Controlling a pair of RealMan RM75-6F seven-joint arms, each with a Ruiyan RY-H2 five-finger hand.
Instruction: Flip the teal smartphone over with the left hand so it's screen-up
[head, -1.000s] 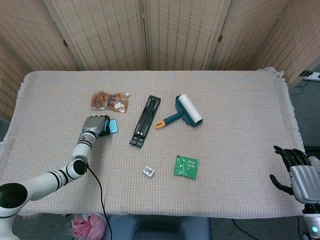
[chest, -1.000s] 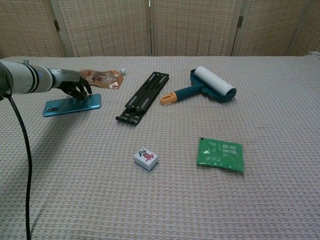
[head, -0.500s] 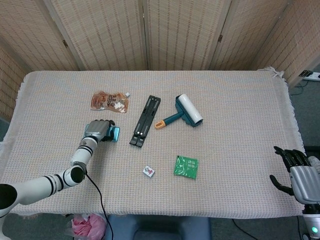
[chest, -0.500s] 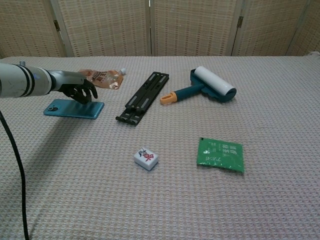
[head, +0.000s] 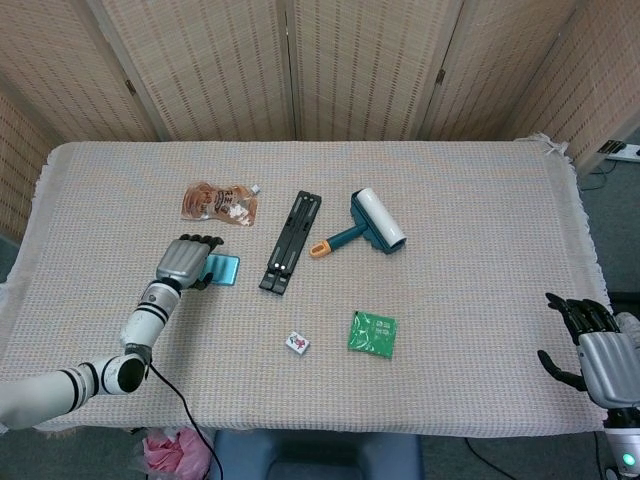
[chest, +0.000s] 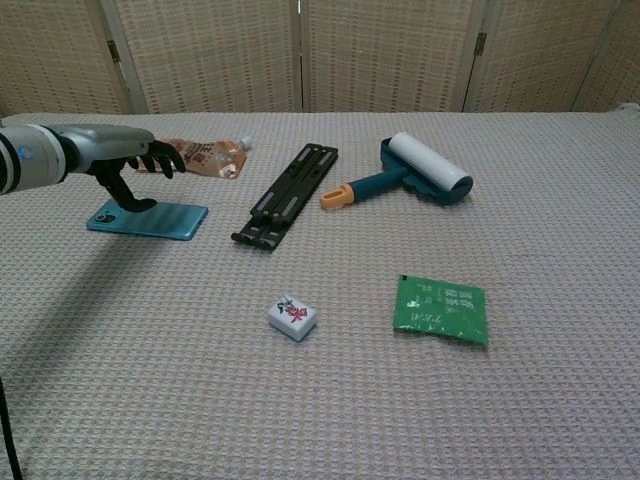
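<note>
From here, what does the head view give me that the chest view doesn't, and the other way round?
Only the head view shows the right hand, fingers apart and holding nothing, off the table's near right corner, and a pink bag on the floor. Only the chest view shows the teal smartphone's camera lens facing up, so it is not yet screen-up, and the left hand raised with one finger down by the phone's far edge. Both show the snack pouch, black folding stand, lint roller, mahjong tile and green sachet.

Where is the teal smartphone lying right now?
The teal smartphone lies flat on the table's left side, camera side up, under the left hand, in front of the brown pouch and left of the black folding stand.
</note>
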